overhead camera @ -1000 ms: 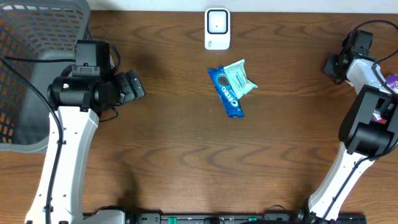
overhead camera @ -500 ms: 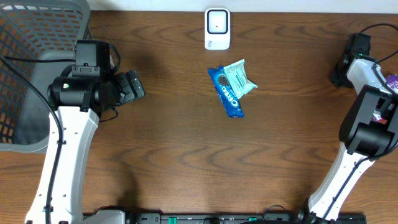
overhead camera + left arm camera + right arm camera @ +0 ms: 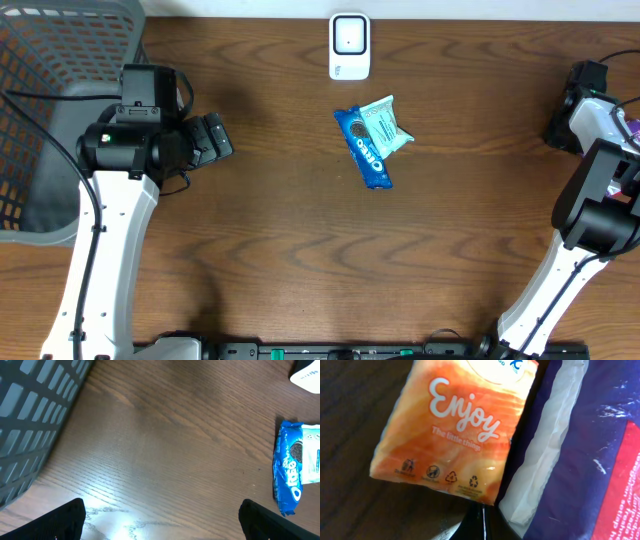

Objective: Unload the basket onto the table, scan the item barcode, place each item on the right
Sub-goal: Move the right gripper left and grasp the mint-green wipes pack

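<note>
My left gripper (image 3: 213, 140) hangs over the left part of the table (image 3: 300, 280) with its two fingers spread wide and nothing between them; in my left wrist view only bare wood lies under them. My right gripper (image 3: 483, 522) is at the right edge of the table. Its fingers are pressed together on nothing, and it looks down on an orange packet (image 3: 457, 430) lying just beside a purple bag (image 3: 590, 450). The item I judge I must scan is the blue Oreo packet (image 3: 366, 150). It lies flat near the middle of the table, to the right of my left gripper and at about the same depth, well apart from both grippers. Its long axis runs from far-left to near-right, more near-to-far than sideways, so it lies almost across my line of reach from the left. A teal packet (image 3: 386, 124) touches its far right side and seems to overlap it a little; I should not catch this one together with it. The left gripper is the nearer one, I think, and it is the open one, so the move belongs to it: go right, then close across the short width. Beyond the packets, at the far edge, stands the white scanner (image 3: 349, 46), so the carry afterwards goes far and a little left. The grey basket (image 3: 60, 60) sits in the far left corner, out of this path.
</note>
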